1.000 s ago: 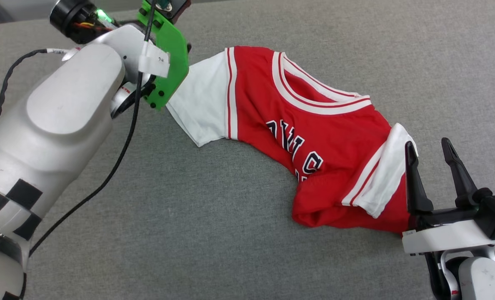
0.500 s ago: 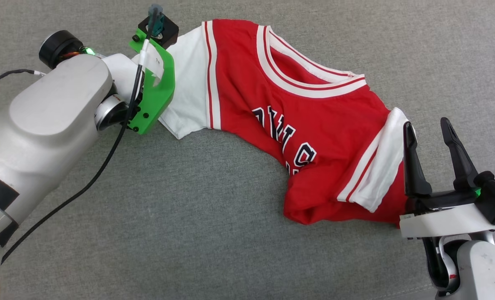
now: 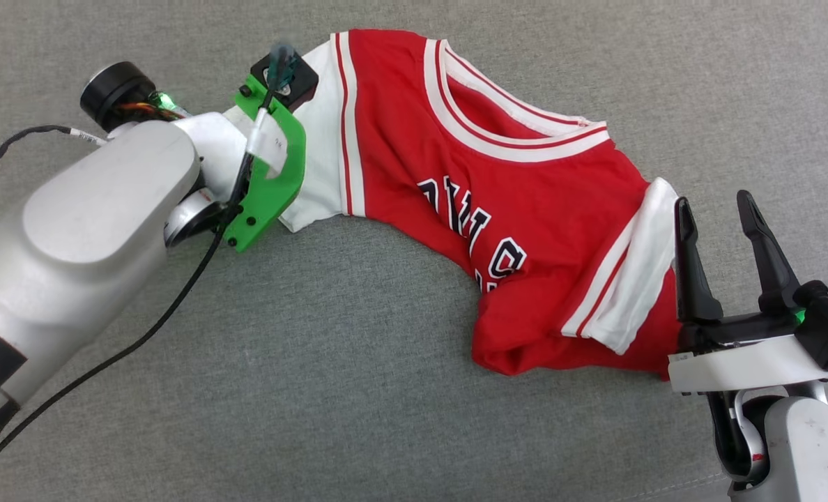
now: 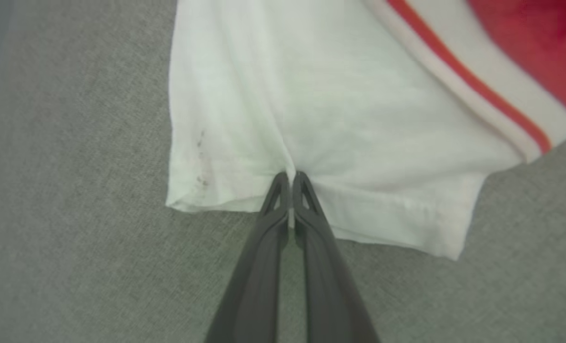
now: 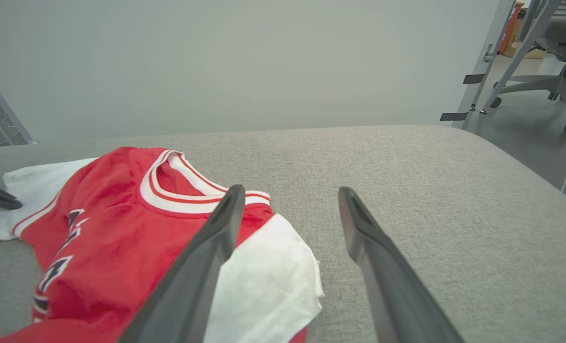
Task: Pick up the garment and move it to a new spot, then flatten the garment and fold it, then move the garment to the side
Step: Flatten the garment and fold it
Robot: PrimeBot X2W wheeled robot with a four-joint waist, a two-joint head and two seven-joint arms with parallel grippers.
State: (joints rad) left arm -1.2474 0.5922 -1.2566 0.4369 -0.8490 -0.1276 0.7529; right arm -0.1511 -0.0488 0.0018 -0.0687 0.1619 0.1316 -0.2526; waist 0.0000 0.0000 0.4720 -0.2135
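Pinching: your left gripper [image 4: 291, 177] clamps a sleeve hem of the garment [image 3: 525, 181], upper left | axis: runs to lower right | right gripper [image 3: 714, 201]: spread, empty, just beside other sleeve

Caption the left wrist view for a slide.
Left gripper shut on the white sleeve hem of the shirt, which lies on a grey fabric surface.
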